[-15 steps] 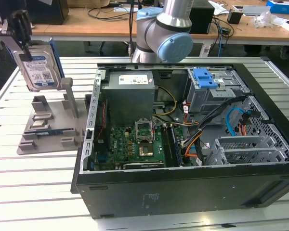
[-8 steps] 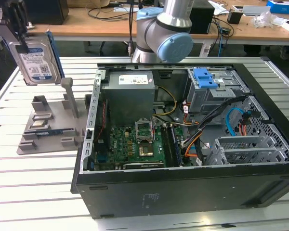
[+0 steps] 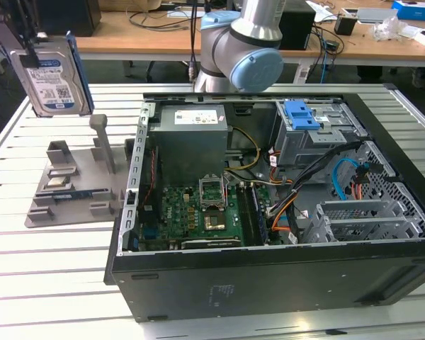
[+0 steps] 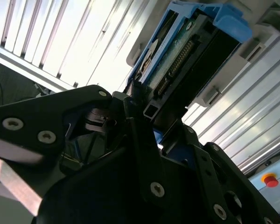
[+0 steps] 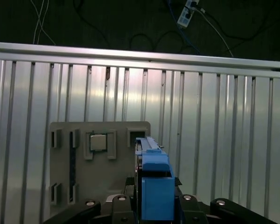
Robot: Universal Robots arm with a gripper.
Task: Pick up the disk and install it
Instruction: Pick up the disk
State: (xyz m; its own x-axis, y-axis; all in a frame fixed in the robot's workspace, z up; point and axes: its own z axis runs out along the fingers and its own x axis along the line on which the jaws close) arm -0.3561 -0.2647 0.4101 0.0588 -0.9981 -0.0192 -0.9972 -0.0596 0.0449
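Robot arm lifts a drive clear of its stand: the claw (image 3: 20, 39) pinches the disk (image 3: 57, 71) by its upper end and holds it upright in the air at the exterior view's left, above the grey holder (image 3: 71, 191) on the slatted counter (image 3: 49, 283). The label (image 3: 55, 88) faces the camera, and the blue carrier (image 3: 80, 67) frames the edge. In the second wrist view, black fingers (image 4: 140, 135) press on the carrier's end. In the first wrist view the disk hangs edge-on over the holder, where a square chip (image 5: 98, 142) sits in a recess. At the exterior view's right, well apart from the disk, the open case (image 3: 269, 283) shows its motherboard (image 3: 198, 212), power supply (image 3: 191, 134) and blue latch (image 3: 301, 117).
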